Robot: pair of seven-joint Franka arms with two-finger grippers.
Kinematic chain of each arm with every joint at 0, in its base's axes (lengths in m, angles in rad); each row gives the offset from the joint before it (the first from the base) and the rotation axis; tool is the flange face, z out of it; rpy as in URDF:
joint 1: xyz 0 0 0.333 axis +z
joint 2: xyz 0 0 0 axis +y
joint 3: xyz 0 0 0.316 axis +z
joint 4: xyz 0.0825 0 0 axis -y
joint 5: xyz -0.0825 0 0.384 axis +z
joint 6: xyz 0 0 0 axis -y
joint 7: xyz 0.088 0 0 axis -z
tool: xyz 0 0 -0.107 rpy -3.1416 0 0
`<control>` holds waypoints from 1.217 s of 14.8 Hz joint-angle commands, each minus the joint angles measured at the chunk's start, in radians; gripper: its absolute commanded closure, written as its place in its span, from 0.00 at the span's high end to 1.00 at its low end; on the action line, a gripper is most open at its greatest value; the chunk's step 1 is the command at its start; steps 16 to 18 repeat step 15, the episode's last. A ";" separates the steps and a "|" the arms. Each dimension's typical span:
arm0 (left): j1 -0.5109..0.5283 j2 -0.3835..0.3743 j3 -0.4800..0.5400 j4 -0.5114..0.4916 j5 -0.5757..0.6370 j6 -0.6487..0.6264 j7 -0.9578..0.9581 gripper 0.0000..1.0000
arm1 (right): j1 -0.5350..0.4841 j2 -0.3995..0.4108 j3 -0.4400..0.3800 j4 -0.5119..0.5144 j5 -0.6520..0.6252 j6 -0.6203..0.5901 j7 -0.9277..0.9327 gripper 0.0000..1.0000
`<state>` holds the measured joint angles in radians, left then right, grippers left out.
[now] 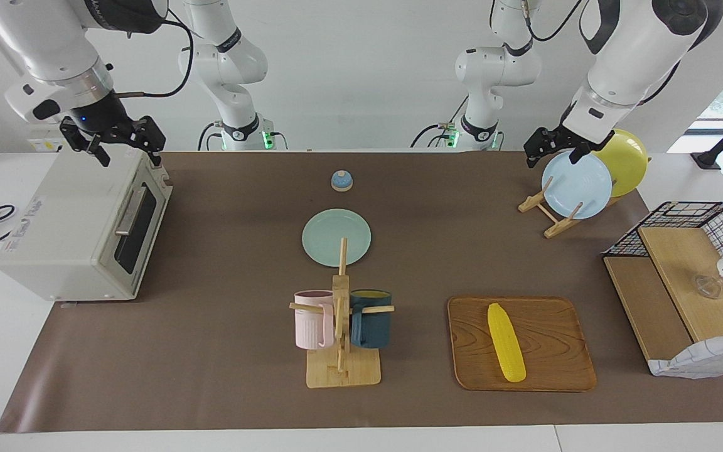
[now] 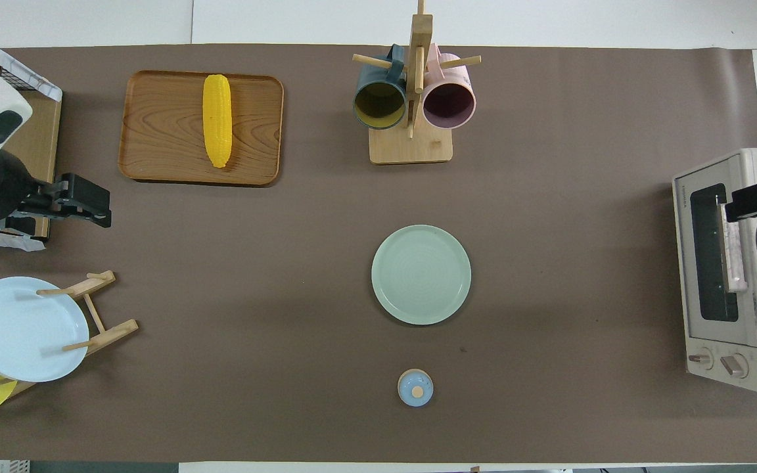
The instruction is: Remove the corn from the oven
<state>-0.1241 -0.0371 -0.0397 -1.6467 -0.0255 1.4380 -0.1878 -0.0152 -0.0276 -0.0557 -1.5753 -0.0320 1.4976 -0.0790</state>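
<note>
The yellow corn (image 1: 506,342) lies on a wooden tray (image 1: 556,370), farther from the robots than the plate rack, toward the left arm's end; it also shows in the overhead view (image 2: 217,129). The off-white oven (image 1: 79,232) stands at the right arm's end with its dark glass door shut (image 2: 713,263). My right gripper (image 1: 128,154) hangs open and empty over the oven's top, near the door's upper edge (image 2: 756,199). My left gripper (image 1: 553,157) (image 2: 86,207) is open and empty, up in the air beside the plate rack.
A rack with a light blue plate (image 1: 576,185) and a yellow plate (image 1: 625,160) stands beside the left gripper. A green plate (image 1: 336,237), a small blue lidded pot (image 1: 341,181) and a mug tree (image 1: 341,326) sit mid-table. A wire basket shelf (image 1: 681,276) stands at the left arm's end.
</note>
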 commanded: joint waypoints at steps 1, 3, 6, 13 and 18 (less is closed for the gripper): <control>0.033 -0.026 -0.014 -0.051 -0.008 0.053 0.007 1.00 | -0.003 -0.002 0.004 0.006 0.023 0.004 0.016 1.00; 0.059 0.002 -0.046 -0.003 -0.008 0.036 0.010 1.00 | -0.003 -0.002 0.004 0.006 0.023 0.001 0.015 1.00; 0.061 0.005 -0.057 0.015 -0.008 0.015 0.013 1.00 | -0.002 -0.002 0.004 0.006 0.023 0.004 0.013 1.00; 0.057 0.008 -0.040 0.019 -0.062 0.018 0.005 1.00 | -0.003 -0.002 0.002 0.006 0.023 0.004 0.013 1.00; 0.061 0.003 -0.040 0.019 -0.062 0.016 0.008 1.00 | -0.003 -0.002 0.002 0.006 0.023 0.004 0.015 1.00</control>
